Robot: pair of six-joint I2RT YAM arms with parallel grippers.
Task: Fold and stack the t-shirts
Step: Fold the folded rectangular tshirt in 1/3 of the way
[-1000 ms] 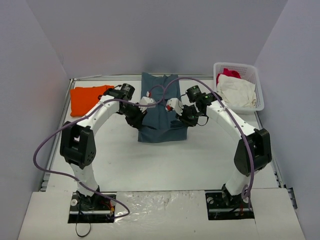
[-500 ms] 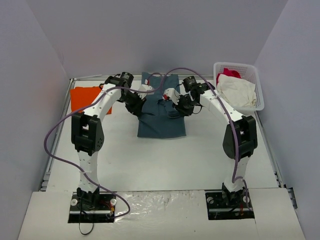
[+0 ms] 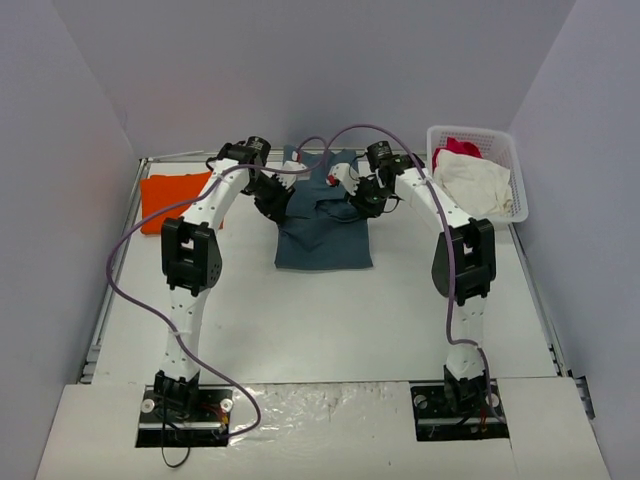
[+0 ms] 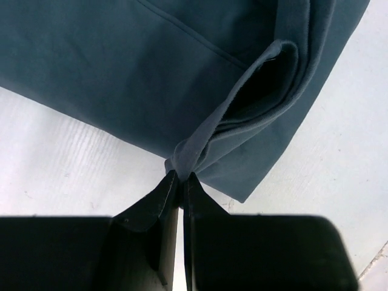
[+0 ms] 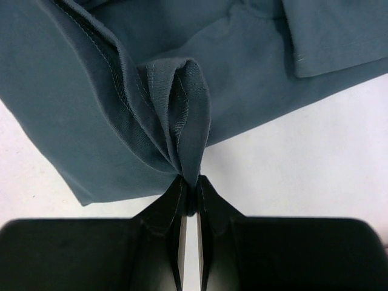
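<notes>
The slate-blue t-shirt [image 3: 323, 235] lies at the table's back middle, its near half flat and its front part lifted and doubled toward the back. My left gripper [image 3: 284, 196] is shut on the shirt's left edge; in the left wrist view the cloth [image 4: 200, 79] bunches between the closed fingertips [image 4: 180, 177]. My right gripper [image 3: 350, 194] is shut on the shirt's right edge; the right wrist view shows a hemmed fold [image 5: 182, 115] pinched in the gripper [image 5: 191, 182]. The orange t-shirt [image 3: 176, 196] lies folded at the back left.
A white basket [image 3: 499, 144] at the back right holds a white garment [image 3: 478, 185] and a red-pink garment [image 3: 457, 146]. Purple cables arc over the shirt from both arms. Grey walls close in the table at the back and sides.
Both grippers have carried the blue shirt's front edge away from the arms toward the back wall, folding it over; the flat part has shortened and both arms have stretched out further.
</notes>
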